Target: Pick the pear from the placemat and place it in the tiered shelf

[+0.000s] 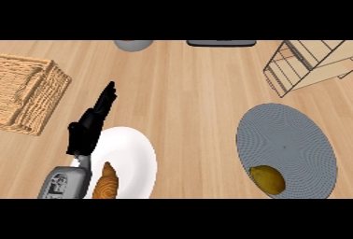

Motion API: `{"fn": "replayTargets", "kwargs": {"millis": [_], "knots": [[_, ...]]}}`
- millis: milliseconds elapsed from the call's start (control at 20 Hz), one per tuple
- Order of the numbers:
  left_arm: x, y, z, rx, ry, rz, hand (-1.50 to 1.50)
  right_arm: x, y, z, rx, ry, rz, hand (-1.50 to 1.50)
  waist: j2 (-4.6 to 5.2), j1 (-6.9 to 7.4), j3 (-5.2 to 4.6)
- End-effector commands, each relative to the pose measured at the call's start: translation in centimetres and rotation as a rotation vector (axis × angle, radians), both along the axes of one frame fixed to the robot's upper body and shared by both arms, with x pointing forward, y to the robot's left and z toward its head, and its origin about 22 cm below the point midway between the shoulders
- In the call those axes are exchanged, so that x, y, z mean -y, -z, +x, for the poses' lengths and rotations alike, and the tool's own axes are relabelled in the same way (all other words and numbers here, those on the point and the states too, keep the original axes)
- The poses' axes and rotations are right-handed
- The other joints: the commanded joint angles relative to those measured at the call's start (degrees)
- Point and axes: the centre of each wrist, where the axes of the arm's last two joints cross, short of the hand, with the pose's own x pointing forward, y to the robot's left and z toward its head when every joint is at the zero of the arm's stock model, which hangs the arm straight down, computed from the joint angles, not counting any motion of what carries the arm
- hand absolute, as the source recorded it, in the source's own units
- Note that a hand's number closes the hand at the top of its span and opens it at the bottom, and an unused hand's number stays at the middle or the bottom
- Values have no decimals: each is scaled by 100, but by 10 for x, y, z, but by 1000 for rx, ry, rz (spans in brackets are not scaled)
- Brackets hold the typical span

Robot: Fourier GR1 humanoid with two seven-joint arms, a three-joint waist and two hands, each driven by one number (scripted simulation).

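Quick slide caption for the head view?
Pear on grey placemat, tiered shelf beyond; left hand open by the white plate.

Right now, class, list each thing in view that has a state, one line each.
pear: lying on the placemat, untouched
placemat: flat, holds only the pear
tiered shelf: pear not yet in it
left hand: open, holding nothing
croissant: lying on the white plate

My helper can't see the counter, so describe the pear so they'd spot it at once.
On the right of the wooden counter lies a round grey placemat, just below the wire tiered shelf. The pear sits near the mat's lower-left edge, alone on it. It is smooth and yellowish, unlike the ridged brown croissant on the white plate at far left.
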Motion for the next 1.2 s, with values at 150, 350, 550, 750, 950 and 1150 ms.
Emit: {"fn": "replayTargets", "kwargs": {"millis": [150,350,550,750,950,1150], "knots": [[7,4,11,26,8,-1,0,17,-26,40,58,69,9,150,9,1,0],[-10,0,9,6,5,7,0,26,-26,54,101,94,-17,150,3,-2,1],[-2,-2,7,-3,0,-5,0,26,-32,80,117,93,-57,150,9,24,1],[-5,5,5,-1,12,-6,0,21,-30,101,150,132,-138,150,24,65,-1],[5,9,2,10,-1,2,0,28,-2,126,140,149,-159,150,37,80,1],[-1,8,5,11,4,-3,0,34,5,130,227,140,-253,150,25,45,2]]}}
